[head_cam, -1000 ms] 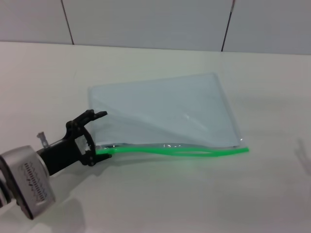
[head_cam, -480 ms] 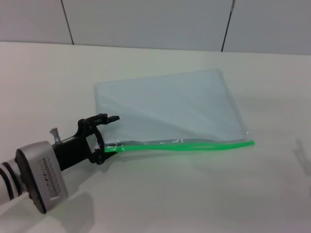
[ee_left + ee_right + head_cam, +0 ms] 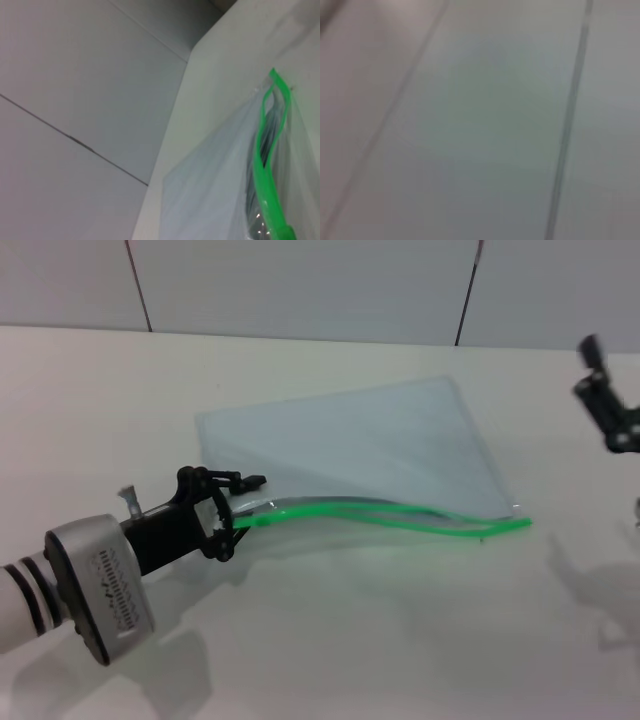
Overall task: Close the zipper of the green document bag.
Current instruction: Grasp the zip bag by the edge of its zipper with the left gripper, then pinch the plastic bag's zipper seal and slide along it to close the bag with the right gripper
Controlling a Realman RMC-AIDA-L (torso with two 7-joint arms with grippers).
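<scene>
The green document bag (image 3: 370, 450), a flat translucent pale blue pouch, lies on the white table. Its zipper (image 3: 400, 512) runs along the near edge, and the two green strips bow apart in the middle. My left gripper (image 3: 243, 503) is at the zipper's left end, closing. Its jaws stand narrowly apart around the bag's corner, and the green end rests against the near finger (image 3: 228, 533). That corner is raised off the table. The left wrist view looks down the gaping zipper (image 3: 265, 185) and the bag (image 3: 210, 200). My right gripper (image 3: 608, 405) hangs raised at the far right, away from the bag.
The white table (image 3: 350, 640) stretches all around the bag. A pale panelled wall (image 3: 300, 280) stands behind its far edge. The right wrist view shows only blurred grey panels (image 3: 480, 120).
My left gripper moved right and its jaws narrowed around the zipper's end. The bag shifted right and its zipper buckled open. The right gripper came into view at the right edge.
</scene>
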